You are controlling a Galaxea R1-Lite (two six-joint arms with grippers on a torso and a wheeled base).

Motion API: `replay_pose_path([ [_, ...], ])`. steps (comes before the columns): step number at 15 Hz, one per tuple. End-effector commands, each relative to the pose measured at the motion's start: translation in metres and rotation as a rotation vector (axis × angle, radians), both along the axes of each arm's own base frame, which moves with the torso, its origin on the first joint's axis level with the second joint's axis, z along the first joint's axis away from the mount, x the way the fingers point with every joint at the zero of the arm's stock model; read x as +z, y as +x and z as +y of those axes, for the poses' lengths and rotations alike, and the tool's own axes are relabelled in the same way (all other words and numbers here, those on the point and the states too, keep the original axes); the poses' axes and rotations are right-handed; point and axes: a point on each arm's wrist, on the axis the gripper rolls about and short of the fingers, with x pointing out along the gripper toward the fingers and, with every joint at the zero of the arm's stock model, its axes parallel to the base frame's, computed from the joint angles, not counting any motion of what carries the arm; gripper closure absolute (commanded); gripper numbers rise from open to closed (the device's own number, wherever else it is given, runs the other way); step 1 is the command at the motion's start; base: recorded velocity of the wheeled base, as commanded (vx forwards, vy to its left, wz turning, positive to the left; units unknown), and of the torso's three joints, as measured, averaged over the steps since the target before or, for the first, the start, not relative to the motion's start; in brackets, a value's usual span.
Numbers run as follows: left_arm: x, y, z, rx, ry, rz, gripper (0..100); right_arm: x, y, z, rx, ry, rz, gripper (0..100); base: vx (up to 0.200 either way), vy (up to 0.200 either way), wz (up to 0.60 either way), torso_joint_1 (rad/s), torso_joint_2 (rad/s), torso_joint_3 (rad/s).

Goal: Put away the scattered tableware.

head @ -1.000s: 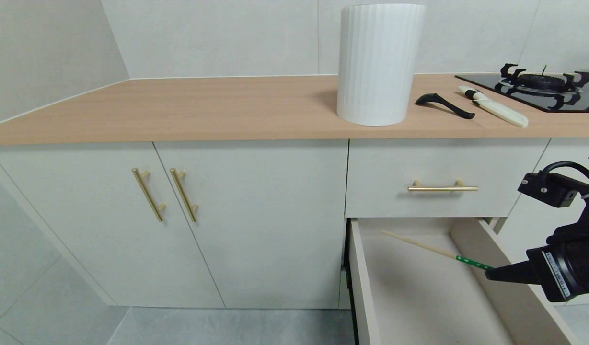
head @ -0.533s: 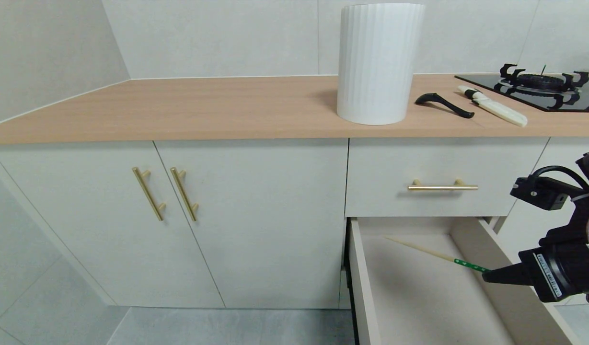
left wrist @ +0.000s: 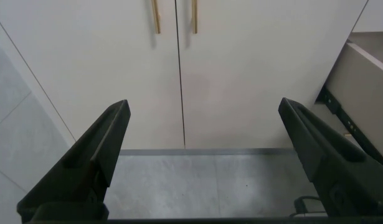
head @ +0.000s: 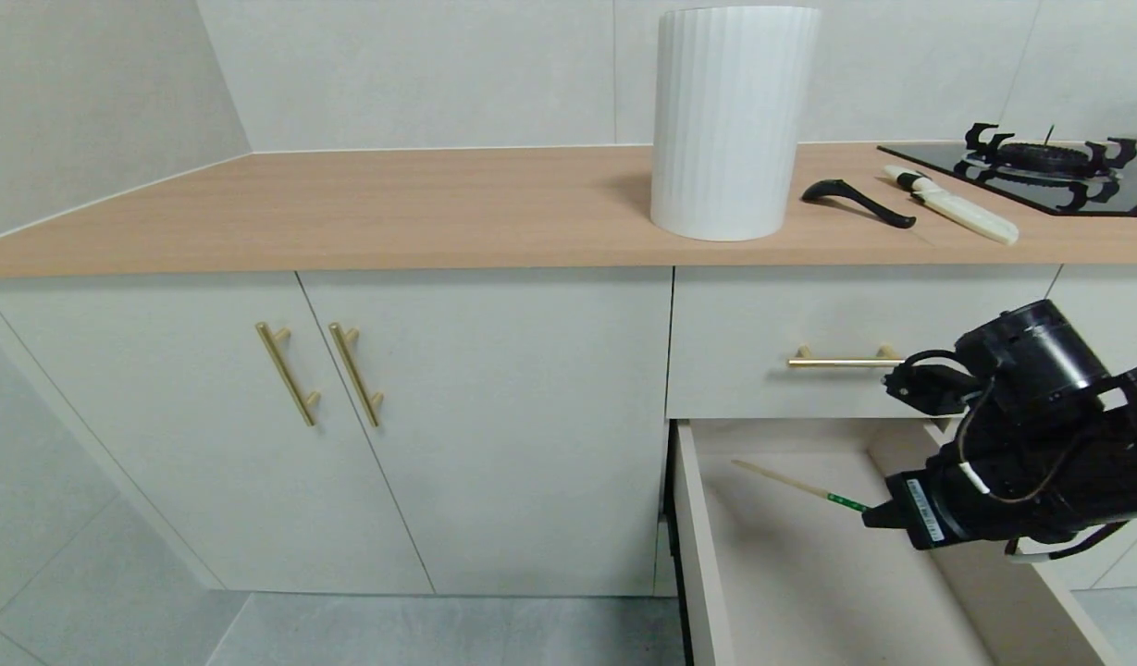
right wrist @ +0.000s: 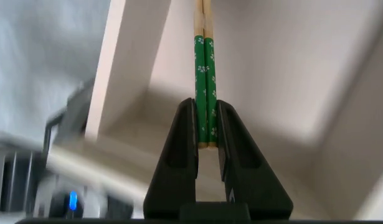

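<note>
While the right hand (head: 869, 518) is clamped on the green-banded ends of a pair of chopsticks (head: 790, 483), the step in hand looks to be laying them into the open drawer (head: 698, 518), at 5 o'clock in the head view. The sticks run from the hand toward 10 o'clock, with their bare tips over the drawer floor; whether they touch it I cannot tell. The next move likely calls for lowering them until they lie near flat, then parting the fingers, keeping off the drawer's side walls. The left hand (left wrist: 203, 106) hangs with its fingers apart before the cupboard doors (left wrist: 179, 62). On the table (head: 392, 203), a knife (head: 952, 205) and a black curved utensil (head: 859, 202) lie at 3 o'clock of the white ribbed canister (head: 727, 120). A white label (head: 924, 527) sits on the right arm, its print too small to read. The green bands bear small white flowers and no writing.
</note>
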Motion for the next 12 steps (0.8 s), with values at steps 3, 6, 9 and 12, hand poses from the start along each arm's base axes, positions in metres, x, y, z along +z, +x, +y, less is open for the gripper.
replay_pose_path([
  [3,0.000,0.000,0.000,-0.001,0.000,0.000,0,-0.059,0.024,0.020,-0.063,-0.100,0.099,100,0.000,0.000,0.00,0.000,0.00,0.000],
  [6,0.000,0.000,0.000,0.001,0.000,0.000,0,-0.075,0.032,0.030,-0.095,-0.105,0.099,100,0.000,0.000,0.00,0.000,0.00,0.000],
  [9,0.000,0.000,0.000,0.001,0.000,0.000,0,-0.099,0.042,0.034,-0.108,-0.111,0.092,100,0.000,0.000,0.00,0.000,0.00,0.000],
  [12,0.000,0.000,0.000,0.002,0.000,0.000,0,-0.114,0.046,0.036,-0.122,-0.142,0.098,100,0.000,0.000,0.00,0.000,0.00,0.000],
])
